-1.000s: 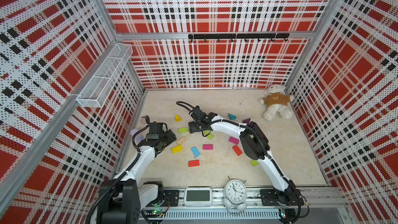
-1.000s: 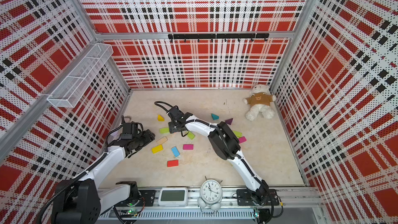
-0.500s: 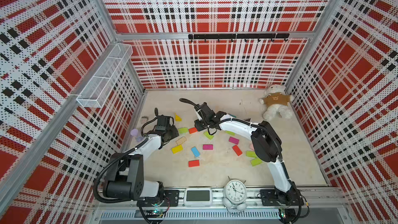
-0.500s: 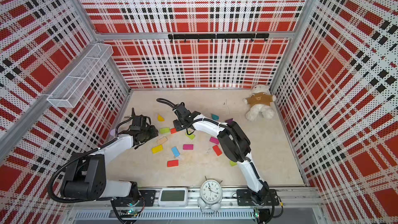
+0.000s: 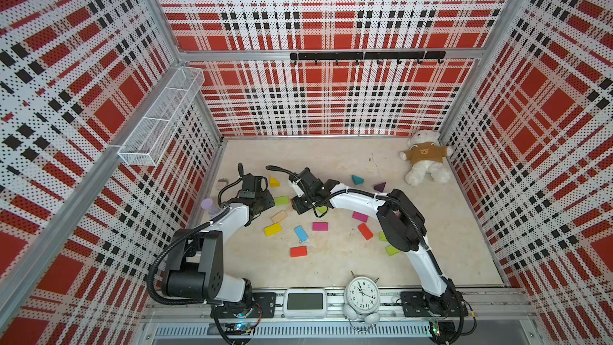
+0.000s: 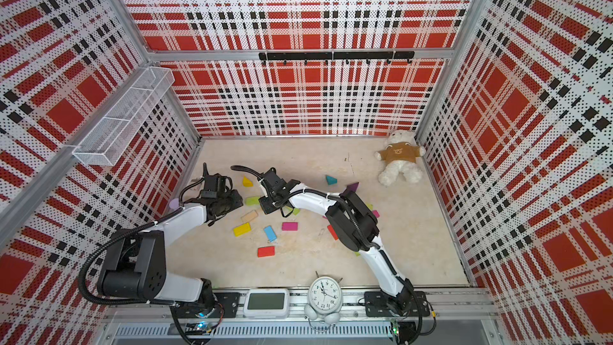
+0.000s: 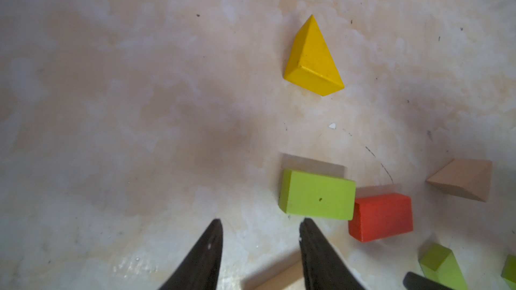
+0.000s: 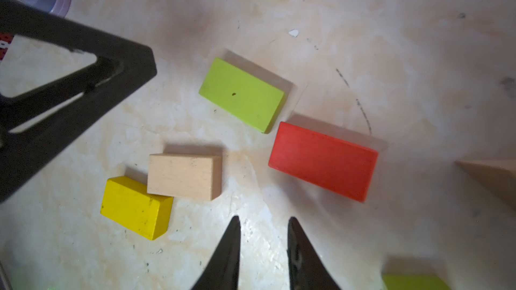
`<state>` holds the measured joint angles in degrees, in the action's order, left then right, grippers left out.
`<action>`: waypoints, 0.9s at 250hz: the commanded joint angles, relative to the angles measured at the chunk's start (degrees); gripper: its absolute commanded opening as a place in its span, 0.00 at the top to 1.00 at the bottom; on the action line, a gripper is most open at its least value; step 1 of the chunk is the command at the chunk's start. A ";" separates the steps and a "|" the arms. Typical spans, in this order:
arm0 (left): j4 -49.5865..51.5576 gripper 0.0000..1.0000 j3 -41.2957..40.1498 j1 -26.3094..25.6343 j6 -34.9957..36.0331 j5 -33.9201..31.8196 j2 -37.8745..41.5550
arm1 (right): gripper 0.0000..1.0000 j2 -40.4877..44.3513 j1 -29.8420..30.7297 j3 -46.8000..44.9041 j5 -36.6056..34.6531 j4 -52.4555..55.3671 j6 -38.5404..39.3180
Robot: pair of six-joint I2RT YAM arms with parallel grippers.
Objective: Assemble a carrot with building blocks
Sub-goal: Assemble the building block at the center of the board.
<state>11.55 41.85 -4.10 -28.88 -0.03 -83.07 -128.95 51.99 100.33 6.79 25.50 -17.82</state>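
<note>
Building blocks lie scattered on the beige floor. In the right wrist view a lime block (image 8: 243, 94), a red block (image 8: 322, 160), a tan block (image 8: 184, 177) and a yellow block (image 8: 135, 207) sit close together. My right gripper (image 8: 264, 220) hovers just short of them, its jaws a narrow gap apart with nothing between. My left gripper (image 7: 261, 223) is open and empty beside the lime block (image 7: 317, 199), with a yellow triangle (image 7: 312, 57) beyond it. In a top view the left gripper (image 5: 269, 202) and right gripper (image 5: 298, 206) flank the lime block (image 5: 282, 200).
More blocks lie nearer the front: blue (image 5: 301, 233), magenta (image 5: 319, 226), red (image 5: 298, 251). Teal (image 5: 357, 179) and purple (image 5: 380, 187) triangles lie behind my right arm. A teddy bear (image 5: 424, 160) sits in the back right corner. An alarm clock (image 5: 361, 295) stands on the front rail.
My left gripper has moved slightly towards the back. The right gripper has shifted slightly towards the front. Both pairs of jaws have narrowed.
</note>
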 commanded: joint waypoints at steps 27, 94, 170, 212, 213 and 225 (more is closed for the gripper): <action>-2.19 0.51 0.21 0.62 0.14 0.63 -1.02 | 0.69 -3.43 -0.04 0.94 1.12 -2.83 -2.04; -2.49 0.51 0.08 0.52 0.58 1.26 -1.82 | 0.69 -6.73 -0.08 4.38 -0.39 -1.69 -1.97; -2.60 0.52 0.25 0.34 0.90 1.79 -2.71 | 0.67 -8.34 -1.04 5.89 -0.35 -2.25 -2.39; -2.59 0.53 0.34 0.00 0.85 2.12 -2.89 | 0.67 -7.56 -1.10 5.63 0.29 -2.62 -2.39; -2.59 0.53 0.34 -0.02 0.89 2.13 -2.89 | 0.67 -7.42 -1.10 5.51 0.27 -2.67 -2.39; -2.60 0.54 0.43 -0.24 1.04 2.22 -2.89 | 0.67 -5.94 -1.12 4.35 0.25 -3.35 -2.52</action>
<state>10.00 41.85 -3.92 -28.16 1.56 -85.38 -135.66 51.07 105.38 7.09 23.81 -19.97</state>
